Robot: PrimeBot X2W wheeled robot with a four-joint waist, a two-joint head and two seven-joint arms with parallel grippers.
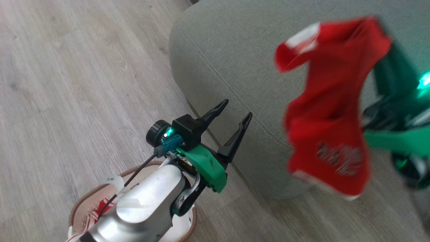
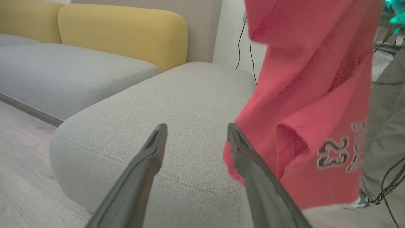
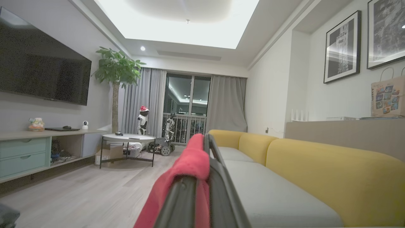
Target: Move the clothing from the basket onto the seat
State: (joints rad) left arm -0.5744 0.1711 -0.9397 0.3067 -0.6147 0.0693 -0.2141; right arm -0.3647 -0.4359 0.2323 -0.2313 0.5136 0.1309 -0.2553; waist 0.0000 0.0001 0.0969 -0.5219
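Red garment held up at the seat

The grey-green seat [image 1: 235, 50] stands behind the hanging red garment [image 1: 329, 127], probably held high to clear its edge. The basket [image 1: 80, 205] holds more red cloth [image 1: 97, 211]. The right claw [image 3: 202, 142] is clenched on the garment; the left claw [image 1: 237, 109] is released, empty.

A red basketball garment [image 1: 329, 111] with white trim and black-and-white lettering, a 23 among it, hangs crumpled in the air at the front edge of the large grey-green upholstered seat [image 1: 235, 50]. I cannot tell whether it brushes the cushion. The seat has rounded corners and a stitched seam. A small oval cream basket [image 1: 80, 201] with a brown woven rim stands on the wooden floor [image 1: 67, 84] by the seat's near corner, with a second red-and-white garment [image 1: 97, 211] inside it.
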